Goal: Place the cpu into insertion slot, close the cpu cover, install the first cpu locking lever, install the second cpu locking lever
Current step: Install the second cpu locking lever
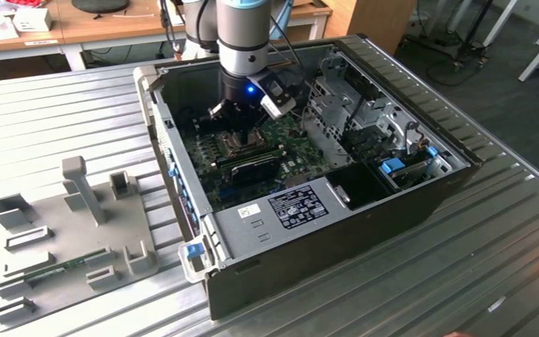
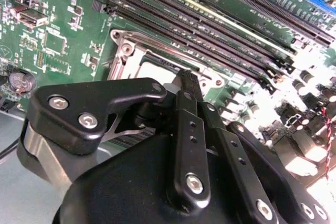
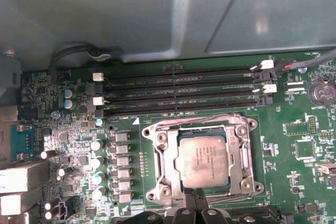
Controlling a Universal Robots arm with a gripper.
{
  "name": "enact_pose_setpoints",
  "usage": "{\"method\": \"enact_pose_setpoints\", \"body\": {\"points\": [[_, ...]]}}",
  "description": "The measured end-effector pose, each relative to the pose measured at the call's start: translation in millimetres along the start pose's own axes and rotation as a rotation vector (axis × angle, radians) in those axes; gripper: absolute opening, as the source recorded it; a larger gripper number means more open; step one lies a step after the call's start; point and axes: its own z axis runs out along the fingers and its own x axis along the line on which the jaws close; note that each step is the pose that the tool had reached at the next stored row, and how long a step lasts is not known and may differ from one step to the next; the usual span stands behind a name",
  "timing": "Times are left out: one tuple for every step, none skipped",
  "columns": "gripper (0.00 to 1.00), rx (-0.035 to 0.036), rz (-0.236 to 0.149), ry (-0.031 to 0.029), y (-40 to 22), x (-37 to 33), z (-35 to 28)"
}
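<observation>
In the exterior view the gripper (image 1: 239, 121) hangs from the arm in the upper middle of the frame, lowered into an open computer case (image 1: 438, 184) lying on a ribbed metal table (image 1: 54, 126); its black body hides the socket beneath it, so the green motherboard (image 1: 293, 151) shows around it in patches. In the first wrist view the cpu (image 3: 202, 160) — a small flat square with a dull silvery-beige face — lies inside the insertion slot (image 3: 203, 158), low and right of centre in the frame, ringed by the bright metal of the cpu cover (image 3: 161, 163); whether that frame plate is pressed flat or the levers are latched is hard to make out. The black fingertips (image 3: 195, 194) reach the slot's near edge at the bottom of the frame, where the gripper's body is cut off. In the second wrist view the fingers (image 2: 190, 90) meet at one narrow tip over the slot's rim, drawn together with no gap seen between them and nothing visibly grasped; the gripper's bulk blocks most of the socket there. Long black memory strips (image 3: 178, 90) lie just beside the slot, glossy and ridged.
</observation>
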Motion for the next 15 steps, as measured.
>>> {"method": "enact_pose_setpoints", "body": {"points": [[0.11, -0.0001, 0.000, 0.0000, 0.4, 0.1, 0.0], [0.11, 0.0000, 0.000, 0.0000, 0.8, 0.1, 0.1], [0.11, 0.0000, 0.000, 0.0000, 1.1, 0.1, 0.1], [0.11, 0.0000, 0.000, 0.0000, 1.4, 0.1, 0.2], [0.11, -0.0001, 0.000, -0.0001, 1.7, 0.0, 0.2], [0.11, -0.0002, 0.000, 0.0000, 1.9, -0.3, 0.3], [0.11, -0.0002, 0.000, 0.0000, 2.1, -1.1, 0.5], [0.11, -0.0001, 0.000, 0.0000, 2.2, -2.3, 0.6], [0.11, 0.0000, 0.000, 0.0001, 2.4, -3.7, 0.7], [0.11, 0.0000, 0.000, 0.0000, 2.6, -5.3, 0.9], [0.11, -0.0001, 0.000, 0.0000, 2.9, -7.0, 1.1], [0.11, -0.0001, 0.000, 0.0000, 3.4, -8.6, 1.3], [0.11, 0.0000, 0.000, 0.0001, 4.2, -9.8, 1.4], [0.11, 0.0000, 0.000, 0.0000, 5.3, -10.4, 1.6], [0.11, -0.0001, 0.000, -0.0001, 7.0, -10.7, 1.9]]}}
